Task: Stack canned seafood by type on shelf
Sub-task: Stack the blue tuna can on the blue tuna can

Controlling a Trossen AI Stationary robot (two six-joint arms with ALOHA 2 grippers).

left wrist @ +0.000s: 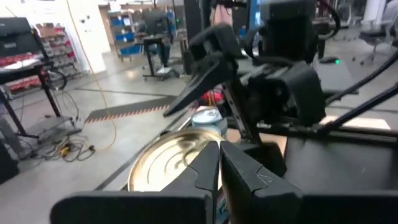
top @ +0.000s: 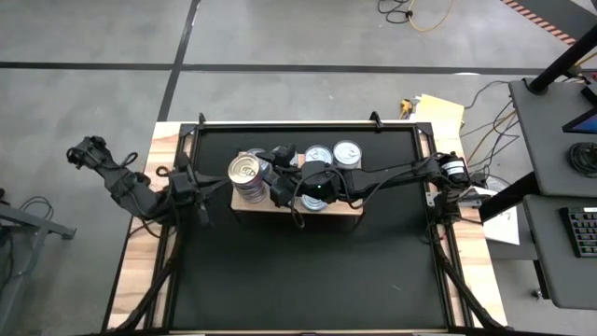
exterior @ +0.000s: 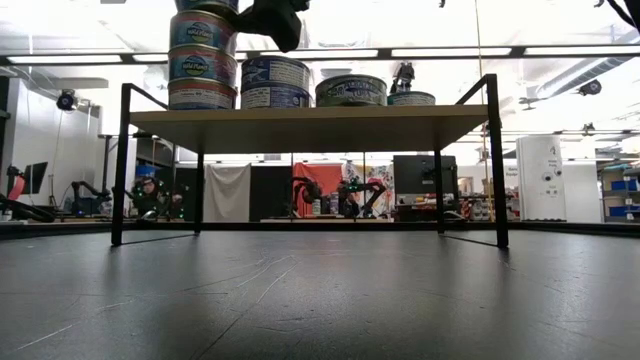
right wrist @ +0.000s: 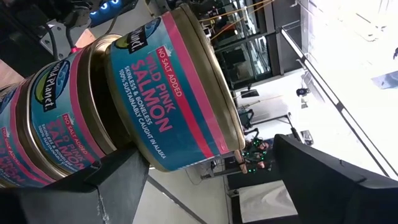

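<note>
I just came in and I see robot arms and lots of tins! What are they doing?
The robot is stacking round metal salmon tins on a light-wood shelf. The right gripper has its jaws open around the top tin of the tall stack at the shelf's left end. The left gripper waits close beside that stack, shut. Shorter stacks stand further along.
</note>
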